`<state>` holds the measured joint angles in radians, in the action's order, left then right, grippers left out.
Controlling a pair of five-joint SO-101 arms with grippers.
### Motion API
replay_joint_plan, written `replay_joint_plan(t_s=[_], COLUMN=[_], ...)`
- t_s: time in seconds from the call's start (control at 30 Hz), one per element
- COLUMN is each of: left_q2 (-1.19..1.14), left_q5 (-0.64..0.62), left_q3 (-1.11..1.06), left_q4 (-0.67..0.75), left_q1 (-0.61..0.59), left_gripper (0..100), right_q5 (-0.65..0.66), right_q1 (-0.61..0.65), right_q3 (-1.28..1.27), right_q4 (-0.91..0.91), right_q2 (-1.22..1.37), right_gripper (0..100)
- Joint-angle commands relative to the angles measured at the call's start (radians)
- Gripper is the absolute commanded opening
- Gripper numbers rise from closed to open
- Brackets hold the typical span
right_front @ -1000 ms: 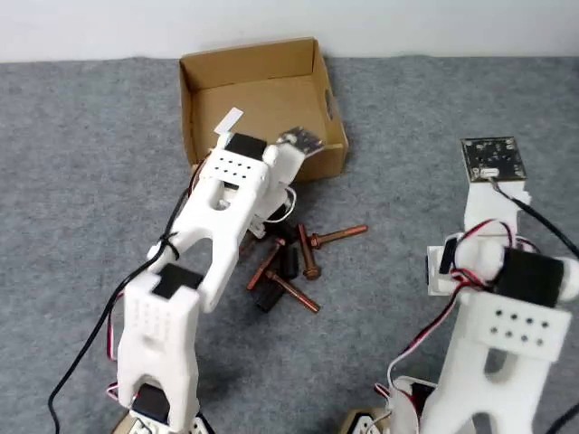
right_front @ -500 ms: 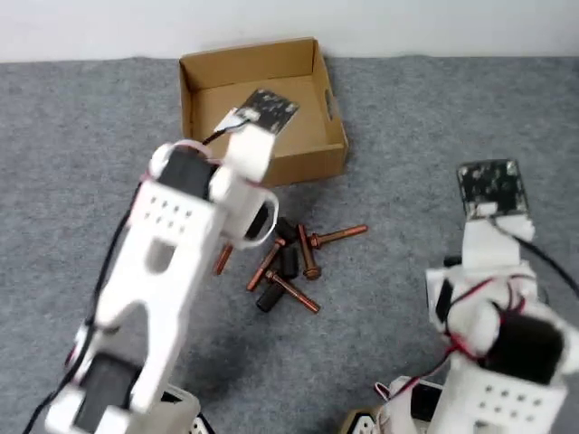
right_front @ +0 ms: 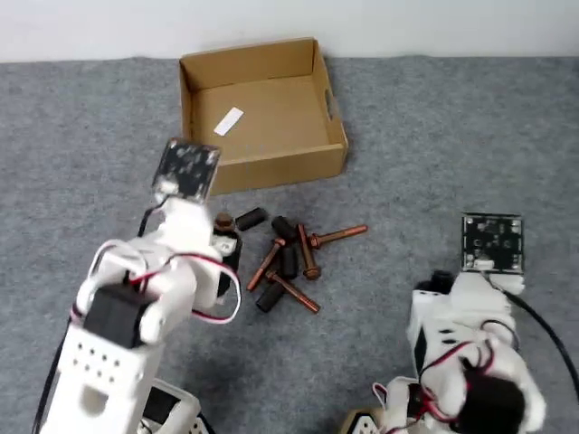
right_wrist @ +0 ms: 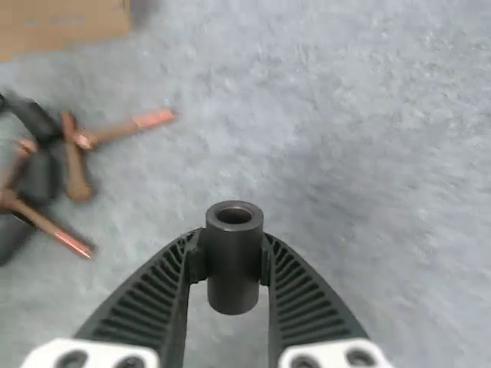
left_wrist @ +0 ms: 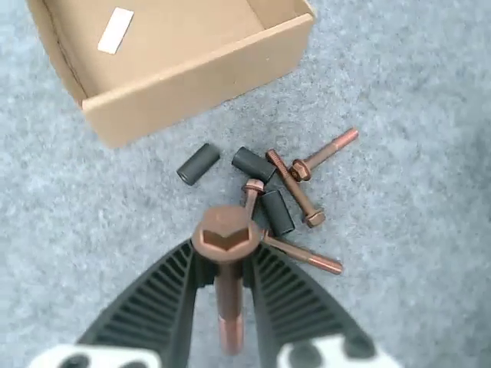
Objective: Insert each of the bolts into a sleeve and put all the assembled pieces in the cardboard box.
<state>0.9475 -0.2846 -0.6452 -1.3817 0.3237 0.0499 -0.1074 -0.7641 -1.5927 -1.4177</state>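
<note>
Left fingers [left_wrist: 165, 295]: clamped on a bolt [left_wrist: 224, 239]. Copper-coloured, hex head with a flange, head end poking out past the fingertips, shank lying back between them. It hangs above the grey bench [left_wrist: 414, 92], just to the left of the pile.

Right fingers [right_wrist: 157, 303]: clamped on a sleeve [right_wrist: 233, 253]. Short dark tube, matt, open bore facing back toward the wrist camera, its far end standing out beyond the fingertips. It is held over bare bench, well apart from the pile.

Pile, mid-bench, just in front of the box [right_front: 262, 167]: four loose bolts [right_front: 339, 235], same copper, crossing and touching one another. One lies out to the right, and one points towards the near edge. Four loose sleeves [right_front: 288, 260] are among them. One sits a little apart on the left side, nearest the left arm [right_front: 136, 298].

Box: cardboard, open top, low walls, a hand slot in the right wall. It is set at the far edge of the bench by the white wall, and a white slip [right_front: 228, 120] lies on its floor.

Room: open grey bench between the pile and the right arm [right_front: 461, 325], and again right of the box.
</note>
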Motion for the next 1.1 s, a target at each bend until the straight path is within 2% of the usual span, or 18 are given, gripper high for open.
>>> replay_joint_plan(t_s=[0.0,0.23,0.47,0.67,0.87,1.07], left_q2=[0.114,0.334,0.629,0.873,0.862,0.862], left_q5=[-0.077,-0.107,-0.086,-0.069,-0.196,-0.21], left_q3=[-0.047,-0.179,-0.409,-0.536,-0.504,-0.507], left_q4=[0.043,0.091,0.262,0.35,0.385,0.459], left_q1=[-0.003,-0.003,0.008,0.095,0.137,0.138], left_gripper=[0,0,0,0,0,0], right_q5=[-0.106,-0.233,-0.27,-0.269,-0.264,-0.262], right_q1=[0.136,0.446,0.661,0.792,0.906,0.969], right_q3=[-0.055,-0.238,-0.385,-0.396,-0.399,-0.445], right_q4=[0.073,0.188,0.328,0.352,0.415,0.493], right_q2=[-0.056,-0.156,-0.257,-0.271,-0.271,-0.271], right_gripper=[0.8,0.8,0.9,0.9,0.9,0.9])
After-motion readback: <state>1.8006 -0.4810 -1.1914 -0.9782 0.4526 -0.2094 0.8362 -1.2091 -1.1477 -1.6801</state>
